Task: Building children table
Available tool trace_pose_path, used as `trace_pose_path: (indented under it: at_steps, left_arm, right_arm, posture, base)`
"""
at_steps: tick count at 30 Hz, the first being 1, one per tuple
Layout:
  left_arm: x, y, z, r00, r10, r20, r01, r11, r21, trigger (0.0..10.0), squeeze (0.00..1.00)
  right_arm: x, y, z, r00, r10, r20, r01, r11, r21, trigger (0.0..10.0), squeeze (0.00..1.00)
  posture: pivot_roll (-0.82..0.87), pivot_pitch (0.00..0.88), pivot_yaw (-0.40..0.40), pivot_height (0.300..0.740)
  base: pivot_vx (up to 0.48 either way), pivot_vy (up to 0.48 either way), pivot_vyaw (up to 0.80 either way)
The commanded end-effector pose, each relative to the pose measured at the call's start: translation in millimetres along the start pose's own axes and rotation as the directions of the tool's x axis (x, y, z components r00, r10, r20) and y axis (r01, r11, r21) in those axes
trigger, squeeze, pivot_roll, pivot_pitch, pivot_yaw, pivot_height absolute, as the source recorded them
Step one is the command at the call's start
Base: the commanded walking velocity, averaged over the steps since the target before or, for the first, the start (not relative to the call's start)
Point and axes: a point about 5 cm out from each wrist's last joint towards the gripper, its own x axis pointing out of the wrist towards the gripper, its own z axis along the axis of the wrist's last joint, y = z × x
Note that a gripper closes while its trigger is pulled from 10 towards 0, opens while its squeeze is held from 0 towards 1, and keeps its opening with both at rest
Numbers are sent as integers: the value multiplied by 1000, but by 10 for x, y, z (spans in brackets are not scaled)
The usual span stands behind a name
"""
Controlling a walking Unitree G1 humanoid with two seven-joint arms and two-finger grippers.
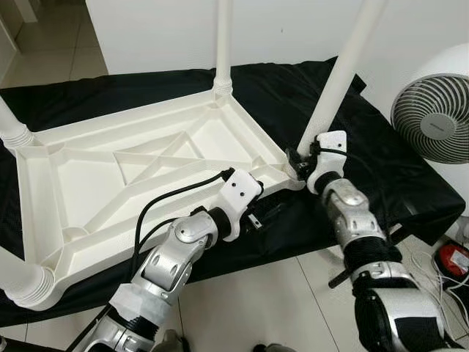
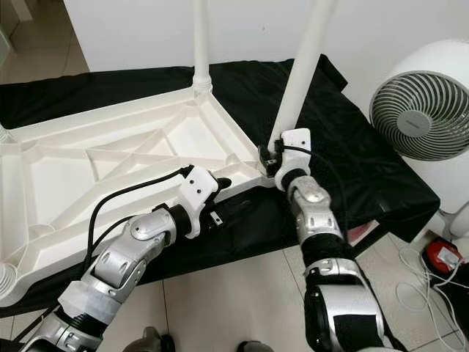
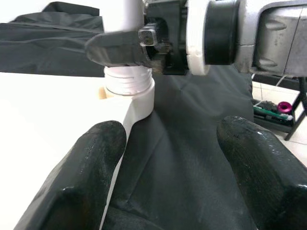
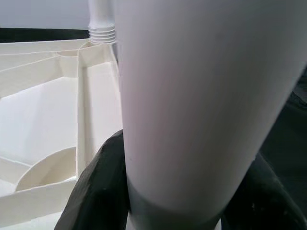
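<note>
A white plastic table top (image 1: 44, 136) lies upside down on a black cloth (image 1: 381, 169). At its near right corner a white leg (image 1: 344, 66) slants upward, and my right gripper (image 1: 299, 165) is shut on the base of this leg (image 4: 192, 96). In the left wrist view one right finger (image 3: 120, 48) presses the leg just above its ribbed collar (image 3: 129, 84). My left gripper (image 1: 264, 202) is open at the table top's near edge, a little left of that corner. One left fingertip (image 3: 91, 163) overlaps the white rim and the other (image 3: 259, 163) is over the cloth.
Three more legs stand in the other corners: far (image 1: 223, 44), left (image 1: 11, 128) and near left (image 1: 22, 282). A white fan (image 1: 436, 110) stands at the right. A red object (image 1: 454, 260) and cables lie on the tiled floor (image 1: 278, 293) at the right.
</note>
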Motion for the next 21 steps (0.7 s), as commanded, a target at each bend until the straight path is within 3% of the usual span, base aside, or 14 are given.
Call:
trace_pose_path:
  at_steps: [1,2,3,4,5,6,8,9,14,15,16,17,18,21]
  left_arm:
    - [-1,-39,-25,1000,-25,-14,25,1000,4,10000,0]
    - [1,-40,-29,1000,-27,-14,27,1000,2,10000,0]
    - [1,-40,-29,1000,-27,-14,27,1000,2,10000,0]
    - [4,-41,-32,1000,-28,-15,28,1000,1,10000,0]
    - [4,-41,-32,1000,-28,-15,28,1000,1,10000,0]
    - [7,-46,-32,999,-29,-14,29,1000,-1,10000,0]
    - [7,-46,-32,999,-29,-14,29,1000,-1,10000,0]
    - [10,-51,-30,999,-30,-14,30,1000,-2,10000,0]
    - [6,-56,-32,999,-31,-14,31,1000,-2,10000,0]
    - [-1,-51,-33,1000,-27,-15,27,1000,-1,10000,0]
    - [-5,-47,-34,1000,-24,-15,24,1000,-1,10000,0]
    - [-5,-47,-34,1000,-24,-15,24,1000,-1,10000,0]
    - [-6,-47,-35,1000,-21,-15,21,1000,-2,10000,0]
    - [6,-63,-37,1000,-23,-13,23,1000,-7,10000,0]
  right_arm:
    - [-51,-75,-115,997,-51,-55,52,999,8,0,0]
    - [-90,88,-121,991,-115,-62,116,993,20,0,0]
    - [-90,88,-121,991,-115,-62,116,993,20,0,0]
    - [-131,261,-122,986,-153,-67,157,986,50,0,0]
    - [-131,261,-122,986,-153,-67,157,986,50,0,0]
    - [-158,424,-98,988,-142,-59,147,986,80,0,0]
    - [-158,424,-98,988,-142,-59,147,986,80,0,0]
    - [-173,501,-73,989,-141,-53,145,985,97,0,0]
    - [-174,496,-65,989,-140,-51,144,985,98,0,0]
    - [-174,472,-61,988,-141,-55,146,984,97,10000,16]
    - [-169,447,-61,989,-139,-58,144,985,96,10000,651]
    - [-169,447,-61,989,-139,-58,144,985,96,10000,651]
    - [-169,422,-46,990,-132,-51,136,986,99,10000,1000]
    - [-175,348,10,992,-125,-26,127,989,81,10000,1000]
  posture:
    - [-73,99,-10,740]
    - [-73,99,-10,740]
    - [-73,99,-10,740]
    - [-73,99,-10,740]
    - [-73,99,-10,740]
    - [-73,99,-10,740]
    - [-73,99,-10,740]
    - [-79,99,-14,740]
    - [-77,102,-17,740]
    - [-77,102,-17,740]
    - [-77,102,-17,740]
    - [-77,102,-17,740]
    - [-83,102,-23,740]
    - [-83,102,-23,740]
  base:
    - [0,0,0]
    - [0,0,0]
    - [0,0,0]
    - [0,0,0]
    - [0,0,0]
    - [0,0,0]
    - [0,0,0]
    - [0,0,0]
    - [0,0,0]
    - [0,0,0]
    - [0,0,0]
    - [0,0,0]
    - [0,0,0]
    - [0,0,0]
